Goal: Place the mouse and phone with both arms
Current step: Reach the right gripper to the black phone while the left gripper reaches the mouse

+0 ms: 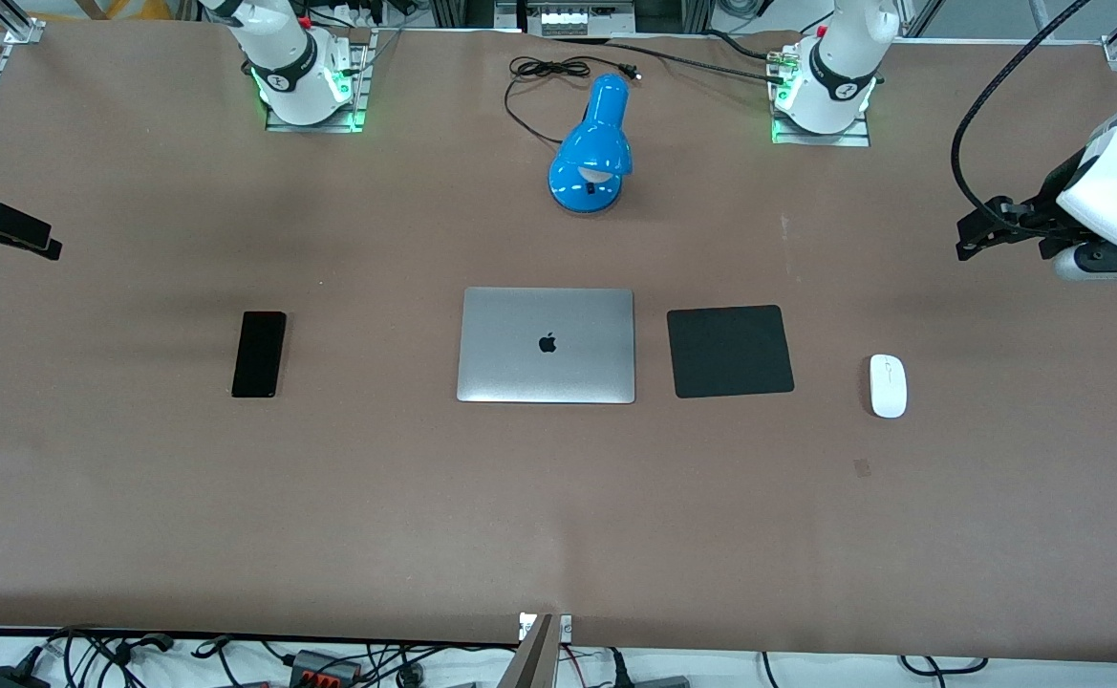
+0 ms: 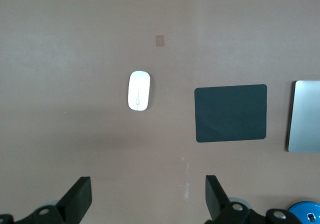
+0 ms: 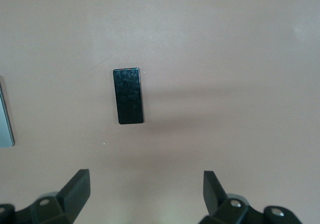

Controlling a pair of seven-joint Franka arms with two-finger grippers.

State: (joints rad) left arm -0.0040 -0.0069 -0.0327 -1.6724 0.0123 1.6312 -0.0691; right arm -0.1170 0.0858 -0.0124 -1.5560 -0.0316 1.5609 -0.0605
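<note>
The white mouse [image 1: 888, 385] lies on the brown table toward the left arm's end, beside the black square pad [image 1: 730, 351]. It also shows in the left wrist view [image 2: 138, 90]. The black phone [image 1: 259, 354] lies flat toward the right arm's end, and shows in the right wrist view [image 3: 128, 95]. My left gripper [image 1: 974, 237] hangs open and empty over bare table at its end; its own view [image 2: 147, 196] shows the jaws wide apart. My right gripper [image 1: 37, 239] hangs open and empty over bare table at its end, jaws wide in its own view [image 3: 146, 191].
A closed silver laptop [image 1: 547, 345] lies mid-table between the phone and the pad. A blue desk lamp [image 1: 592, 148] with a black cord stands farther from the camera, between the arm bases. A small brownish mark [image 1: 862, 467] is on the table near the mouse.
</note>
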